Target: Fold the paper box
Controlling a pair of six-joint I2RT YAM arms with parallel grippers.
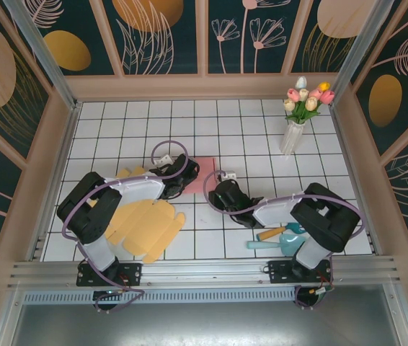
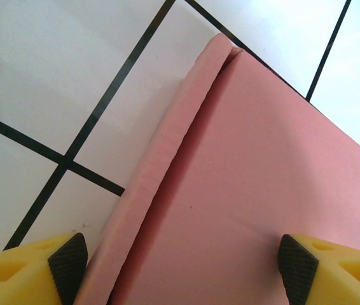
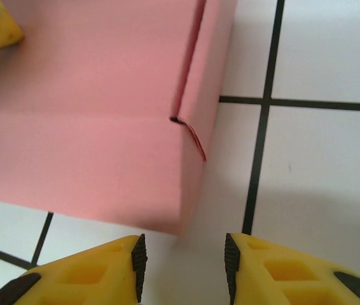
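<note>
Left claw [image 2: 181, 264] wide apart, straddling pink box [image 2: 250, 165] edge; right claw [image 3: 185, 264] slightly apart, box just ahead.

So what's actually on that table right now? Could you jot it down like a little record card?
Work piece: pink paper box, partly folded, lying on the tiled table
Fold seen: one long edge rolled over, close-up in the left wrist view
Left gripper: open, poised over the pink sheet beside that folded edge
Right gripper: open, nothing between its fingers, just off the box's corner
Spare material: yellow cardboard, flat, beneath the left arm
Other items: vase of tulips at far right; teal tools by the right arm
</note>
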